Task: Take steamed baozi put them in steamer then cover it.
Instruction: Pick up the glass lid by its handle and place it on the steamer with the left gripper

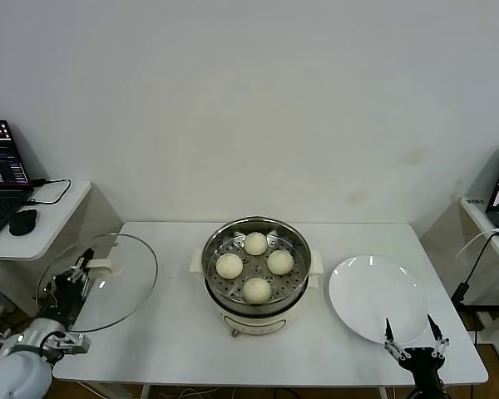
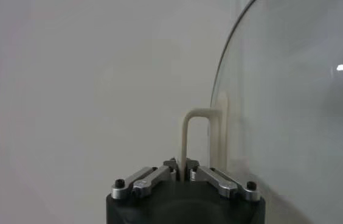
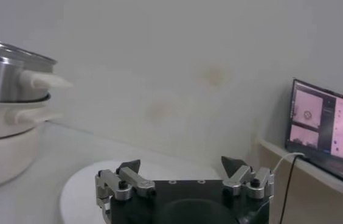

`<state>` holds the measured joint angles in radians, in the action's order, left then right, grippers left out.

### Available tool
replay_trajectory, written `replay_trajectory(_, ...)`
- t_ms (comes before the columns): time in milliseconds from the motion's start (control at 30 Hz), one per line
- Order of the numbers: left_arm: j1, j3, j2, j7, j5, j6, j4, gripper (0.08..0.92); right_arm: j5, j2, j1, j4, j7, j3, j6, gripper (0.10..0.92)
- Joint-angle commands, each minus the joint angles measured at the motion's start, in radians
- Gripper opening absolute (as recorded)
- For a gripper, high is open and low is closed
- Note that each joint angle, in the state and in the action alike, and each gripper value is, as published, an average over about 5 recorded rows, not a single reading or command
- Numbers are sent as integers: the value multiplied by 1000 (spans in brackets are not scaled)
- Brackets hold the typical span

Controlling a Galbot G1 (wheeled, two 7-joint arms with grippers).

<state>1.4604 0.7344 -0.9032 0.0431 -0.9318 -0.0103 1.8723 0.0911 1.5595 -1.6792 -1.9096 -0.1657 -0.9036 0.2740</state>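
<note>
On my far left, the left gripper [image 1: 76, 270] is clamped tight on the cream-white bar handle [image 2: 197, 137] of the round clear glass cover with a metal rim [image 1: 108, 283]. I see the cover lifted and tilted over the left end of the white table [image 1: 175, 349], well apart from the steamer. In the left wrist view the handle's loop stands right between the closed fingers [image 2: 211, 176], with the glass disc rising beside it.

At the table's middle sits the round shiny stainless-steel steamer on its white electric base [image 1: 256, 266], uncovered. The four smooth cream-white steamed baozi [image 1: 255, 243] rest on its perforated tray in a diamond, spaced apart from each other.

Further right, a flat round white plate [image 1: 374, 295] lies on the table. My right gripper [image 1: 415, 341] hovers at the plate's near edge with its jaws spread wide, holding nothing.
</note>
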Motion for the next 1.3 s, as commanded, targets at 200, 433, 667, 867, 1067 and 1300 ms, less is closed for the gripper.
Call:
replay_trajectory(200,-231,-413,63,-126,26,-249,193,152,25,16,6,32,-2,4,17,823)
replay_trajectory(433,-426,-625,-9,-203,-30,-348,186,152,30,18,10,40,-1,7,18,823)
replay_trajectory(667,-561,-746,-125,-253,-89,-409,121,152,37,18,14,50,-1,11,21,823)
replay_trajectory(867,-614,-793,-217,-269,-162,-416,51,152,47,19,17,59,0,17,23,823)
replay_trajectory(1067,-625,-808,-305,-288,-236,-429,6,152,51,18,20,66,0,17,24,823)
replay_trajectory(1300,-601,-810,-358,-299,-278,-434,-10,152,56,19,23,73,0,21,27,823)
